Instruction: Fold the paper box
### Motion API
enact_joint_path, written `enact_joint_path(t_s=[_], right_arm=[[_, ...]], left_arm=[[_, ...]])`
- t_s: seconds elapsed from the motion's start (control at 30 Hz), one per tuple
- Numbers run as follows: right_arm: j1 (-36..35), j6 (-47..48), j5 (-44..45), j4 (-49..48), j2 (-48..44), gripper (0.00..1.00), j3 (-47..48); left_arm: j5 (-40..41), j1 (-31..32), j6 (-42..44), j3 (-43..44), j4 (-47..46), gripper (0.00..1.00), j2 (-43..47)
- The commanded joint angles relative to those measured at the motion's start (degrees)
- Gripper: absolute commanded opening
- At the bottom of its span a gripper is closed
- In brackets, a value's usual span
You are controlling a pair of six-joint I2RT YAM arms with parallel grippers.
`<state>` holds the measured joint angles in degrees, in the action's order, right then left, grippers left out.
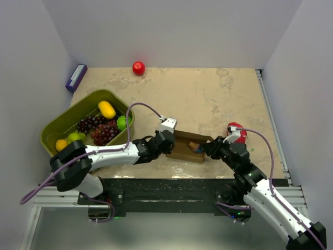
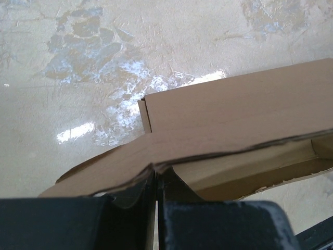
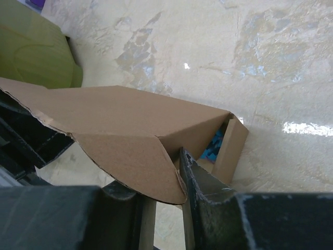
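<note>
The beige marbled table (image 1: 218, 99) carries everything, with the olive-green basket (image 1: 52, 127) of grapes and other fruit at its left side. The paper box (image 1: 184, 147), plain brown cardboard partly formed into a slim open-ended shape, lies near the table's near edge, right of the basket and between the two arms. The left gripper (image 1: 169, 146) meets the box's left end. In its wrist view the two dark fingers (image 2: 218, 224) stand almost together, pinched on the edge of a curved cardboard flap that dips between them, so the left gripper is clamped onto the box. The right gripper (image 1: 205, 149) is at the box's right end. From its wrist camera a rounded flap (image 3: 130, 161) hangs down into a narrow gap between the fingers (image 3: 208, 208), its lower edge against one of them. Whether the jaws actually press the flap cannot be told. Something small and blue (image 3: 214, 148) shows inside the open end of the box. A red ball-like fruit (image 1: 138, 67) sits at the far edge, well apart from the box, and a small red object (image 1: 237, 130) lies just beyond the right gripper.
</note>
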<state>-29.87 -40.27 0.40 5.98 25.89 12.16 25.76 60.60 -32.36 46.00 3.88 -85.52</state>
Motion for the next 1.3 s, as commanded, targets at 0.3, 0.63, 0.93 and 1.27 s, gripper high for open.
enact_joint_path(t_s=[0.3,0.63,0.93,1.27], right_arm=[[-1.24,-2.17,-0.32,7.72,-3.39,0.49,1.19],[-1.25,-4.64,-6.91,26.42,-2.95,0.76,16.11],[-1.25,-5.6,-7.08,26.05,3.37,0.77,28.52],[-1.25,-6.93,-4.02,9.5,13.65,0.76,28.88]], left_arm=[[1.74,2.94,-2.36,-3.55,-0.46,0.06,-1.76],[5.97,3.56,-2.18,-2.58,1.83,0.1,-3.17],[6.06,3.74,-1.92,-2.93,1.66,0.12,-2.29],[5.97,4.44,-1.83,-3.19,1.22,0.12,-1.76]])
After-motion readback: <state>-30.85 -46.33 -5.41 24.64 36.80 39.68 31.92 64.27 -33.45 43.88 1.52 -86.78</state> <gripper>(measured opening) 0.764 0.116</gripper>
